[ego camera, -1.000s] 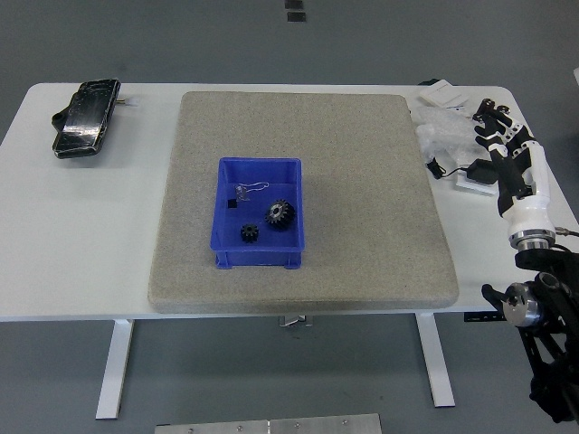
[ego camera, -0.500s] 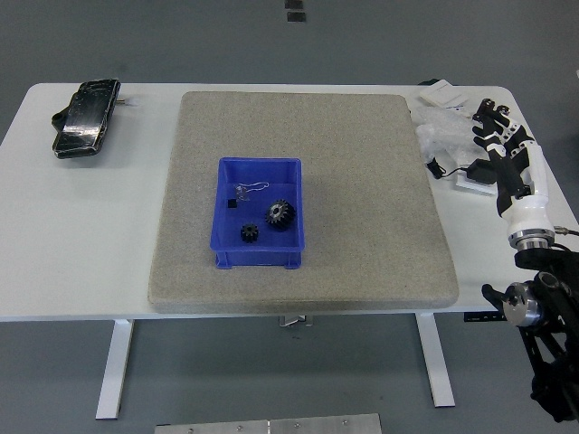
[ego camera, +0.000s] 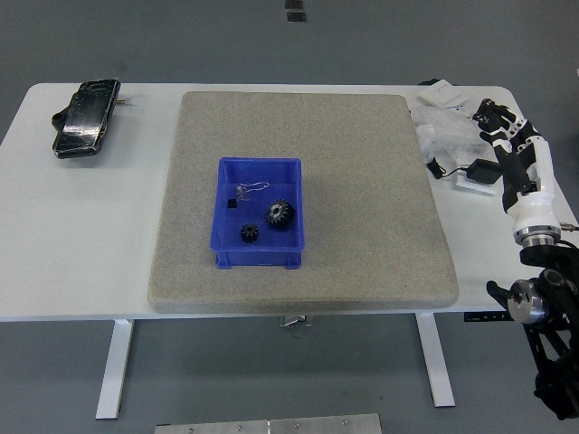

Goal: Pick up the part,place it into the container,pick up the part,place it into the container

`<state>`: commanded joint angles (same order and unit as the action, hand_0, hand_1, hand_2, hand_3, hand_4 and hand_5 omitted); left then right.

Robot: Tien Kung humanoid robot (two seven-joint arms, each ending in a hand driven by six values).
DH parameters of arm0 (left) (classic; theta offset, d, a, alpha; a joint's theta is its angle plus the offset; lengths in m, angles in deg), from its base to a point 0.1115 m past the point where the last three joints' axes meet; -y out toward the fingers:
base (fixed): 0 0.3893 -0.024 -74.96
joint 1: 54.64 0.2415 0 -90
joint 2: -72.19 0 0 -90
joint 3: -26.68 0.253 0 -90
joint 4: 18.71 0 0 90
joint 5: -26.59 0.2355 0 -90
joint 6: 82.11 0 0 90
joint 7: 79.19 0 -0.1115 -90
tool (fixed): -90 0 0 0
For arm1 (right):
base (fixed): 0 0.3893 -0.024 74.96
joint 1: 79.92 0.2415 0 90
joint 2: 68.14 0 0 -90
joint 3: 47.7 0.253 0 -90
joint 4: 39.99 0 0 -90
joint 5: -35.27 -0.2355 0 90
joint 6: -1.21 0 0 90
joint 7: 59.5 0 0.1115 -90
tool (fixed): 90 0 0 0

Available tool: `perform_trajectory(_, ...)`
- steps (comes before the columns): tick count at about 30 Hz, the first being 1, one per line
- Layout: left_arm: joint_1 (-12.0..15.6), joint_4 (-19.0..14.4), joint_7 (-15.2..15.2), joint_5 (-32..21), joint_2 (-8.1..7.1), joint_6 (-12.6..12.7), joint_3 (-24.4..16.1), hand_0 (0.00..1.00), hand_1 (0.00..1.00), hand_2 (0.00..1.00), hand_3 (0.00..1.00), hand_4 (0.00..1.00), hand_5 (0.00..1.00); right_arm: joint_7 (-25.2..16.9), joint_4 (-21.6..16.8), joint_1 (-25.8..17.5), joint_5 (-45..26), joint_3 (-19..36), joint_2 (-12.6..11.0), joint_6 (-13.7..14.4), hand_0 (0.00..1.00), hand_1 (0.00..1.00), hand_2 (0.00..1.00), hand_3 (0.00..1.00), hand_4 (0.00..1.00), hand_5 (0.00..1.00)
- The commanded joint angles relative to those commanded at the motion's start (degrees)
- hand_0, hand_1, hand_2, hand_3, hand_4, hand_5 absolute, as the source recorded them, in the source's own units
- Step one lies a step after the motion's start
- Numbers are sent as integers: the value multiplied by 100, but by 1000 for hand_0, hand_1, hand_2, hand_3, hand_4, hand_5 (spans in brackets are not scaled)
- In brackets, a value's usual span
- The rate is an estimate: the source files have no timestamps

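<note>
We see a blue container (ego camera: 260,213) sitting on a grey mat (ego camera: 305,194) that covers most of the white table (ego camera: 81,235). Inside the container lie two black gears — a larger gear (ego camera: 280,213) toward the right side and a smaller gear (ego camera: 249,232) just in front of it and to the left — together with a small clear clip-like piece (ego camera: 250,190) near the back wall and a tiny black piece (ego camera: 231,205) beside it. Our right hand (ego camera: 503,132) hangs over the table's far right edge, well apart from the container; its fingers are loosely extended and grip nothing. Beneath and beside that hand we see a scatter of clear plastic bags and white paper (ego camera: 443,127) with a black cable running through it. At the far left corner of the table rests a black pouch-like object (ego camera: 85,117), untouched. Our left hand does not appear anywhere in the view.
</note>
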<state>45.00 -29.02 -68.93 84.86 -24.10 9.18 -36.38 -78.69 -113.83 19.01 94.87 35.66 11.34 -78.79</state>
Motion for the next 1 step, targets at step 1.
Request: perform_trajectory(1,0,0,0,-3,1,0,3,642,567,564,609,679,245,0,1,0,3,3,0,0,801,733,755,705,725,440)
